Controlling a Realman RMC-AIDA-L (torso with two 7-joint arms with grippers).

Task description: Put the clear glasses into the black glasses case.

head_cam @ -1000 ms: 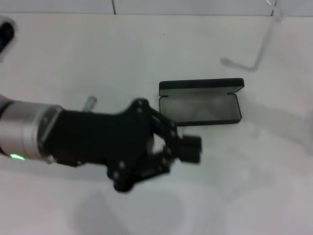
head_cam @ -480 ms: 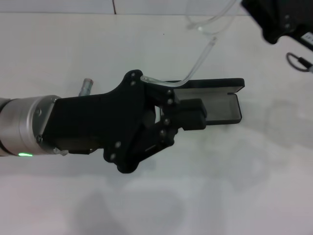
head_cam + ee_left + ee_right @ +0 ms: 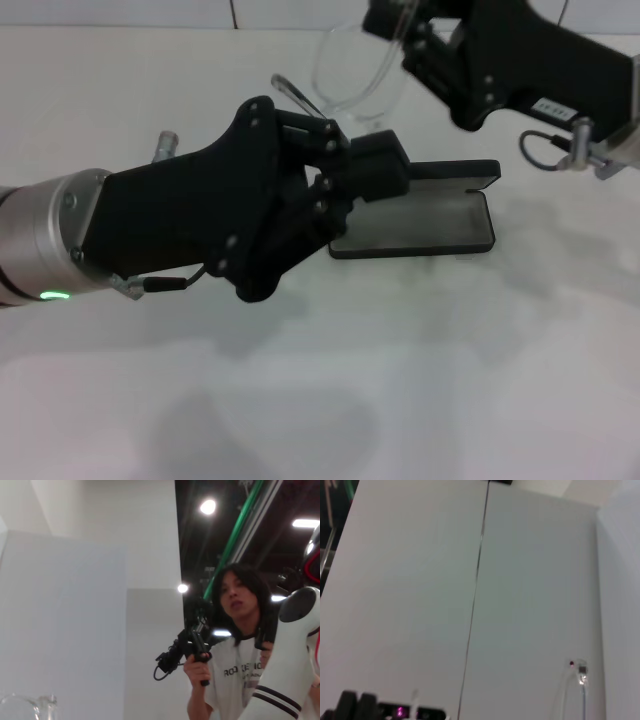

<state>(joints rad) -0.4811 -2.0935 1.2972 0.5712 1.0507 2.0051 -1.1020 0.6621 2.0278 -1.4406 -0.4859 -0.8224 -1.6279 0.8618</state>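
only my right jaws pinch the clear glasses (image 3: 350,75): my right gripper (image 3: 400,40) on the frame, my left gripper (image 3: 335,150) closed beside a temple, aloft over the open black glasses case (image 3: 420,225). grasped, not yet cased; lowering remains.

The left arm reaches in from the left side of the head view, its silver wrist cuff showing a green light. The left gripper (image 3: 375,170) points toward the right and slightly away from the robot, its fingers (image 3: 378,150) drawn close together. The right arm enters from the upper right, and the right gripper (image 3: 395,25) points left, its fingers pinched closed.
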